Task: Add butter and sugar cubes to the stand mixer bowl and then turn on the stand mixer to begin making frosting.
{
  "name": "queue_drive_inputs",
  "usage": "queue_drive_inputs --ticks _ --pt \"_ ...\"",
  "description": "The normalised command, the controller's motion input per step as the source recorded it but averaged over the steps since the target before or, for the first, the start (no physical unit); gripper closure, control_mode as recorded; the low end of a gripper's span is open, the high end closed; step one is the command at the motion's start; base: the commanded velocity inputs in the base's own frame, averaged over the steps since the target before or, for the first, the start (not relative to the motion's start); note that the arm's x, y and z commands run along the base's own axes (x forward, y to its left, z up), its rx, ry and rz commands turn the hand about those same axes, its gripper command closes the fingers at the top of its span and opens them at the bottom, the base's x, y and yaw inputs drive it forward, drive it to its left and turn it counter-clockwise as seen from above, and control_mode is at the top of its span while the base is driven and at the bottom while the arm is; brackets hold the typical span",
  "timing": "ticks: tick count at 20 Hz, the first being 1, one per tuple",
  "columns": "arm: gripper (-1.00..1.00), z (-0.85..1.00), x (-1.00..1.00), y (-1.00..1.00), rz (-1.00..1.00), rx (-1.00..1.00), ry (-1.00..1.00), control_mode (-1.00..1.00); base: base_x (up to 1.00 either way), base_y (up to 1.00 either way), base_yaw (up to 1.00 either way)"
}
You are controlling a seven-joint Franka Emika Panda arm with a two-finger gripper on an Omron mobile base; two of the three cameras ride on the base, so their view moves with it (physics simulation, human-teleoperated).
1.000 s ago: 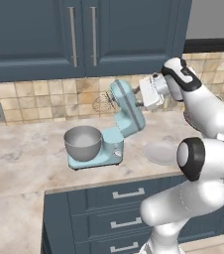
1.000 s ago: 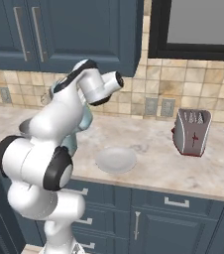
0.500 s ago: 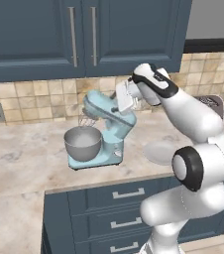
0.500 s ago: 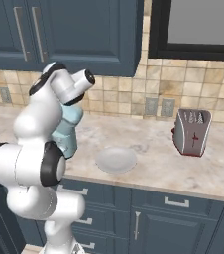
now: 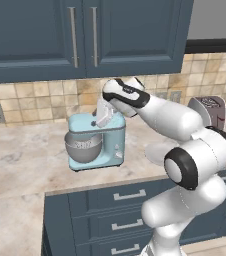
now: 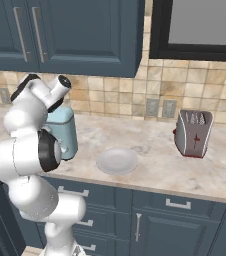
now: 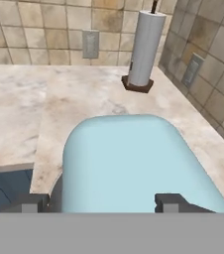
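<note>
The stand mixer [image 5: 97, 140] stands on the counter [image 5: 25, 150] near its front edge, head lowered over the stand mixer bowl [image 5: 83, 148] seated on its base. The gripper [image 7: 101, 202] sits over the rear top of the mixer head, its fingers [image 7: 171, 201] spread apart above it, clamping nothing. To the right lie a white plate [image 6: 117, 161] and, farther right, a toaster [image 6: 193, 133]; a paper towel roll [image 7: 146, 48] stands in the far corner.

Even bright light, soft shadows, sharp
</note>
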Motion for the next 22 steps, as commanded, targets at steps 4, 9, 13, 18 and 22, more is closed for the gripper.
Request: queue_drive_inputs --ticks 4,9,13,18,22 --pt "-1.0 -1.0 0.02 0.48 -0.1 -0.15 0.22 -1.0 0.0 0.0 0.0" --pt "-1.0 -0.35 -0.74 0.06 -0.17 -0.04 -0.03 -1.0 0.0 0.0 0.0" --pt "-1.0 0.18 -1.0 -0.01 -0.23 0.0 -0.12 -1.0 0.0 0.0 0.0" --pt "-1.0 0.68 -0.82 -0.02 -0.27 0.0 -0.1 -1.0 0.0 0.0 0.0" --pt "-1.0 0.86 -0.46 0.0 -0.26 -0.05 -0.1 -1.0 0.0 0.0 0.0"
